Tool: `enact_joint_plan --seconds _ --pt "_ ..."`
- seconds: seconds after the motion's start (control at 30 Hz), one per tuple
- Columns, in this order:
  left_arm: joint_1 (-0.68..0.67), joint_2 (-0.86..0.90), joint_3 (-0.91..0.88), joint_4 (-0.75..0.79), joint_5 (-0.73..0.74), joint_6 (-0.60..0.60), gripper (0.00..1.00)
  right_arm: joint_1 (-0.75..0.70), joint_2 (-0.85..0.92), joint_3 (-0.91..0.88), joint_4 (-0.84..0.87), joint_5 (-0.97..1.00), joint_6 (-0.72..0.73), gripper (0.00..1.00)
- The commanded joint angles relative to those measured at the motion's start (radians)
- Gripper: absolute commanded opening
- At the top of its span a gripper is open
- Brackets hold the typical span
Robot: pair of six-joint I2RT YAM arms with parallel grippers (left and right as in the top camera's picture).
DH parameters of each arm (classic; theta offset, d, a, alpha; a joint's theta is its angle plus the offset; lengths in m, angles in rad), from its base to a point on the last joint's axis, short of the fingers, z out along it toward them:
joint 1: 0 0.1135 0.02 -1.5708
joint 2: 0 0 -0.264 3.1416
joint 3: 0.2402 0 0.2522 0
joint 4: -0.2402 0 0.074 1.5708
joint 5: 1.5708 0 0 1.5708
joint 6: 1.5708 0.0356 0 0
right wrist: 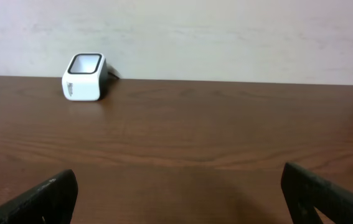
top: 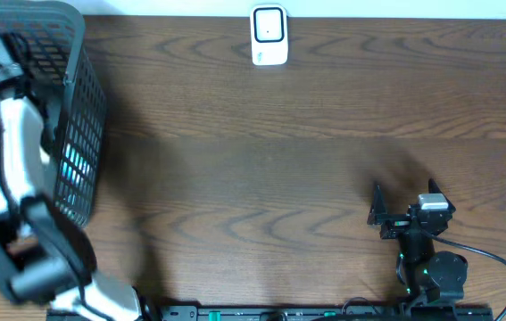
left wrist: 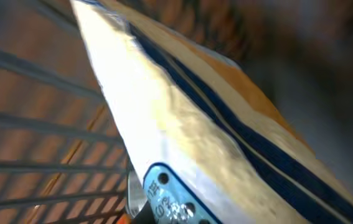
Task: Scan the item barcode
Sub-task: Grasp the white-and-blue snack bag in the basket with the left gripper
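A left arm reaches into a grey mesh basket (top: 87, 134) at the table's (top: 235, 160) far left corner, and the left gripper (top: 1, 55) is down inside it with its jaws together, apparently pinching a pack (left wrist: 182, 124), white with dark blue stripes and a tan band, which fills the left wrist view. The scanner (top: 269, 36), a small white box, sits at the far edge of the table, well apart from the basket. The right gripper (top: 374, 207) rests near the front right with its jaws spread wide and empty. Risks from here: the grip looks to be on a thin edge, so the pack could slip or swing on lifting, it could snag on the basket wall, or the barcode could end up facing away from the scanner. No barcode can be seen, the pack is blurred and cropped, the fingertips are hard to pick out, and the arm hides the basket's contents from above
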Motion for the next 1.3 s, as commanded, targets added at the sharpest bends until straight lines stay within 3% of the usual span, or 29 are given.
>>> enact_joint_plan --seconds 0.0,0.17,0.4,0.6,0.77,0.83,1.07,1.27 --pt "-0.006 -0.207 0.018 0.018 0.23 -0.095 0.07 -0.005 -0.003 -0.002 -0.004 0.0 -0.008 0.99" --pt "-0.006 -0.401 0.018 0.055 0.38 -0.268 0.07 -0.005 -0.003 -0.002 -0.004 0.0 -0.008 0.99" --pt "-0.006 -0.672 0.018 0.145 0.41 -0.466 0.08 -0.005 -0.003 -0.002 -0.004 0.0 -0.008 0.99" --pt "-0.006 -0.751 0.018 0.089 0.405 -0.434 0.08 -0.005 -0.003 -0.002 -0.004 0.0 -0.008 0.99" --pt "-0.005 -0.619 0.018 0.056 0.405 -0.314 0.79 -0.005 -0.003 -0.002 -0.004 0.001 -0.008 0.99" --pt "0.002 -0.55 0.018 0.057 0.405 -0.262 0.96 -0.005 -0.003 -0.002 -0.004 0.0 -0.008 0.99" --pt "0.111 -0.318 0.018 -0.003 0.453 -0.208 1.0 -0.005 -0.003 -0.002 -0.004 0.001 -0.008 0.99" --pt "0.235 -0.139 0.018 -0.131 0.892 -0.006 0.98 -0.005 -0.003 -0.002 -0.004 0.0 -0.008 0.99"
